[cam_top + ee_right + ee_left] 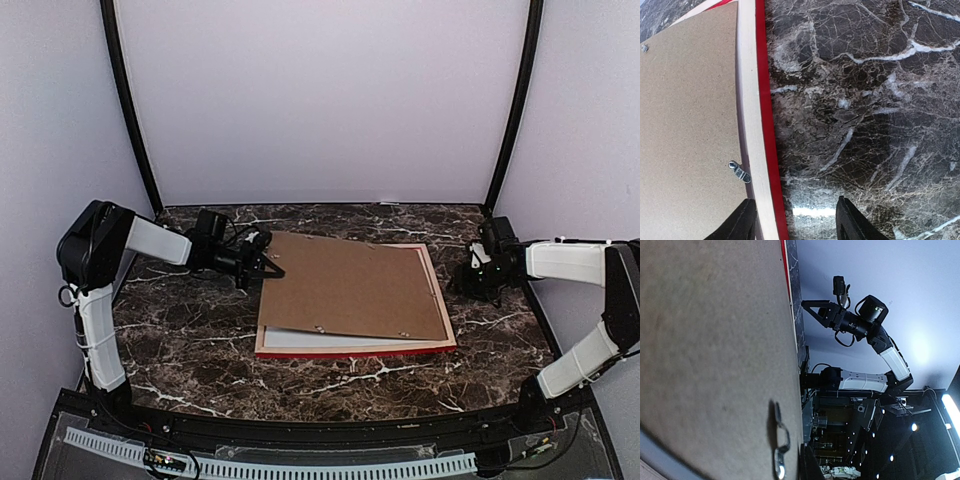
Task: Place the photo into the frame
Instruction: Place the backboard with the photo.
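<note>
The frame point(350, 351) lies face down mid-table, red face at the bottom, pale wood back up. A brown backing board point(350, 285) rests skewed on top of it. The photo is hidden. My left gripper point(272, 266) is shut on the board's left edge; in the left wrist view the board point(715, 340) fills the left side, with a metal hanger point(781, 440) on it. My right gripper point(795, 222) is open at the frame's right rail point(752, 125). One fingertip point(742, 220) stands over the board's edge point(690, 125), the other over the marble.
A white strip point(300, 338) shows between board and frame at the front left. A small metal turn clip point(740, 171) sits by the rail. Dark marble table point(200, 340) surrounds the frame; black posts and white walls enclose the back.
</note>
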Controlling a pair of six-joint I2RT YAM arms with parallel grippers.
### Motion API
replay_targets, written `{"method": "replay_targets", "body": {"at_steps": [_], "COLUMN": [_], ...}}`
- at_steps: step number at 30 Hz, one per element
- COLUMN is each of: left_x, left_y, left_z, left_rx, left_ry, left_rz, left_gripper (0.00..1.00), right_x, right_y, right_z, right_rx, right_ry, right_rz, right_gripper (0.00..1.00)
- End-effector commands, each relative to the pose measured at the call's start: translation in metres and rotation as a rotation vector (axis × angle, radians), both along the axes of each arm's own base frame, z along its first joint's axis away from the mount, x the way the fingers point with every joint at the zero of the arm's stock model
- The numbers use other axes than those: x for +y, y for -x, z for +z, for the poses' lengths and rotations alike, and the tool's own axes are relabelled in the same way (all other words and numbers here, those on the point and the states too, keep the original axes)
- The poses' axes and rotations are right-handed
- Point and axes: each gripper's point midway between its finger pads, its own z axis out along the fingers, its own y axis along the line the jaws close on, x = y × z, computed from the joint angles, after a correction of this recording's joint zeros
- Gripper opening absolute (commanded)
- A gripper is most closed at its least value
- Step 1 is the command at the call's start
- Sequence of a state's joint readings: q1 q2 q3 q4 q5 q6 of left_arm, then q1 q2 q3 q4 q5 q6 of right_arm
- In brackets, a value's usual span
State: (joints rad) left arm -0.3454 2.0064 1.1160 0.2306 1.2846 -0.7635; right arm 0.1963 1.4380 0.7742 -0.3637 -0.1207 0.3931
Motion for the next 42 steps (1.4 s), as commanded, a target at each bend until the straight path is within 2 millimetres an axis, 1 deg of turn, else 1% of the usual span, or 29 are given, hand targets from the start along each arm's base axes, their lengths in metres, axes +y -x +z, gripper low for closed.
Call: {"method": "replay_targets", "body": {"at_steps": [1,9,15,21,30,34,37,38,39,40,41,42], "left_x": [-0.007,-0.008,-0.008,-0.008,-0.01,-0.011,-0.011,-0.011,-0.01,-0.01,-0.009,-0.009], "left_y": [0.0,-0.003,-0.005,-0.005,-0.003,-0.003,-0.003,-0.003,-0.003,-0.004,-0.005,-0.005], "left_z": [0.029,0.021,0.011,-0.001,-0.023,-0.031,-0.036,-0.037,-0.038,-0.04,-0.041,-0.041], "left_rx": [-0.101,-0.091,-0.082,-0.065,-0.04,-0.033,-0.033,-0.035,-0.037,-0.038,-0.038,-0.037], "left_ry": [0.083,0.076,0.055,0.027,-0.035,-0.069,-0.094,-0.107,-0.113,-0.126,-0.136,-0.144], "left_rz": [-0.066,-0.065,-0.058,-0.047,-0.034,-0.026,-0.025,-0.024,-0.022,-0.02,-0.016,-0.016], "left_gripper": [0.0,0.0,0.0,0.0,0.09,0.15,0.24,0.29,0.32,0.4,0.44,0.5], "right_x": [0.003,0.005,0.008,0.016,0.026,0.029,0.03,0.03,0.03,0.031,0.03,0.031], "right_y": [-0.009,-0.009,-0.008,-0.01,-0.015,-0.015,-0.016,-0.016,-0.017,-0.017,-0.017,-0.017], "right_z": [0.007,0.006,0.001,-0.002,-0.007,-0.011,-0.013,-0.012,-0.012,-0.012,-0.012,-0.012], "right_rx": [-0.029,-0.027,-0.019,-0.013,-0.005,0.005,0.006,0.005,0.005,0.004,0.004,0.005], "right_ry": [-0.017,-0.026,-0.043,-0.082,-0.131,-0.143,-0.146,-0.147,-0.148,-0.149,-0.149,-0.149], "right_rz": [0.015,0.023,0.03,0.047,0.07,0.074,0.077,0.079,0.078,0.079,0.079,0.079], "right_gripper": [0.56,0.56,0.56,0.56,0.56,0.56,0.56,0.56,0.56,0.56,0.56,0.56]}}
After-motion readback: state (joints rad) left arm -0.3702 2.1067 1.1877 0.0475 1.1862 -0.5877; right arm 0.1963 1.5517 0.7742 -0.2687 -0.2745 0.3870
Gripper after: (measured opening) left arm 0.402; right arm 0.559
